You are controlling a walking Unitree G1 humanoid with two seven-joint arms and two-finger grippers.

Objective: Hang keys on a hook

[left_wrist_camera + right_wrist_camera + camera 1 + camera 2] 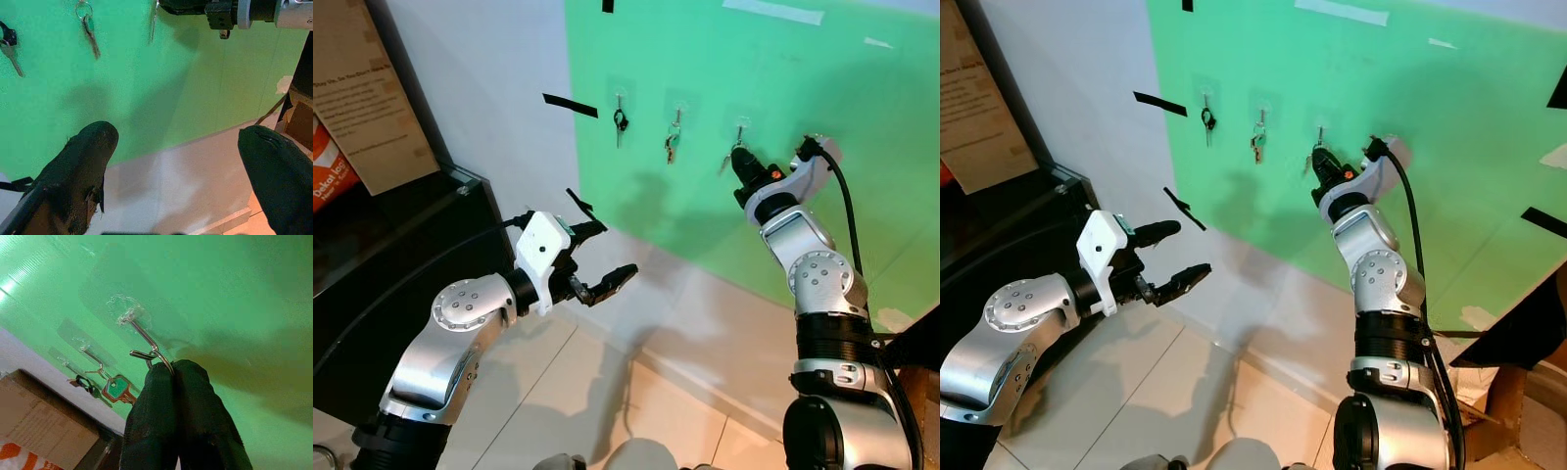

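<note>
keys (728, 160) hanging blade-down below hook (146, 340), right gripper (173, 368) pinched on their ring, left gripper (595, 257) spread wide

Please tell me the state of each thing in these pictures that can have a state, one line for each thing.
Right hand: shut on key ring, at the third hook.
Key ring: pinched in the fingers, at the tip of the third hook.
Left hand: open, empty, apart from the wall.
First keys: hanging on a hook.
Second keys: hanging on a hook.
</note>
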